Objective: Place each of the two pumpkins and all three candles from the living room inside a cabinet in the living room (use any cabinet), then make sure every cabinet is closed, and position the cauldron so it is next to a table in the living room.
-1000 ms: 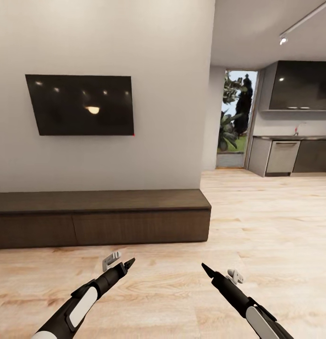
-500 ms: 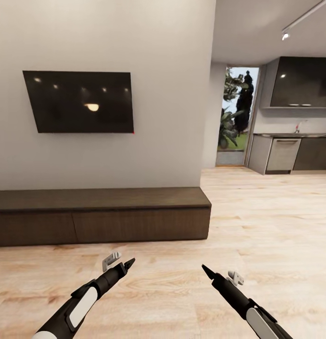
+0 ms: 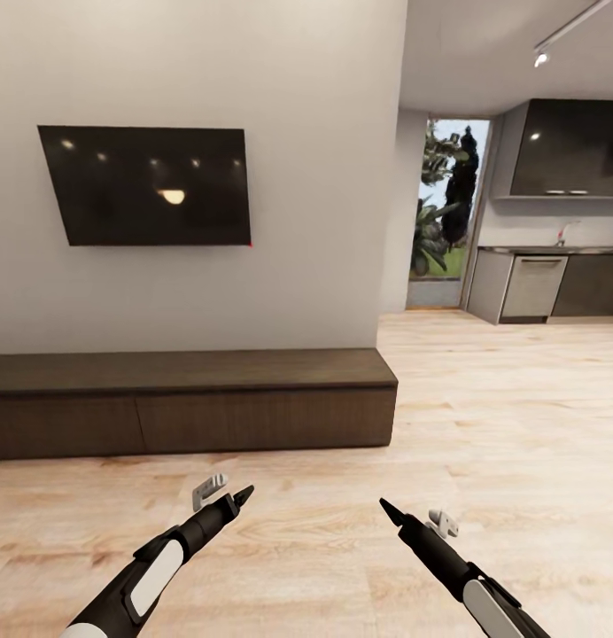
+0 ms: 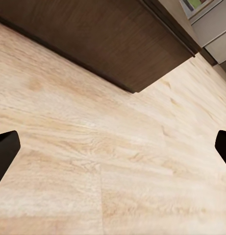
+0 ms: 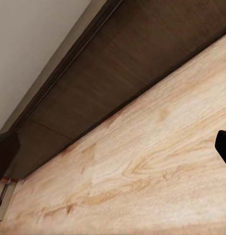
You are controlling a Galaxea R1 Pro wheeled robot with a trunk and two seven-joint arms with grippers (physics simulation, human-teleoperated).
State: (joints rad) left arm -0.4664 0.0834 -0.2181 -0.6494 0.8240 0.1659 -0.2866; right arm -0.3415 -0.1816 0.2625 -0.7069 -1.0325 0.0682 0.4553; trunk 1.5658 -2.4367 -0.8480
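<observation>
Facing long dark-brown cabinet (image 3: pixel 191 403), flat handleless fronts, shut

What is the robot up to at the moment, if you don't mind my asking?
It faces the long dark cabinet under the wall TV, with nothing in hand. The left gripper and right gripper hang over bare wooden floor, both open and empty. The cabinet fronts look shut. A kitchen lies off to the right.
</observation>
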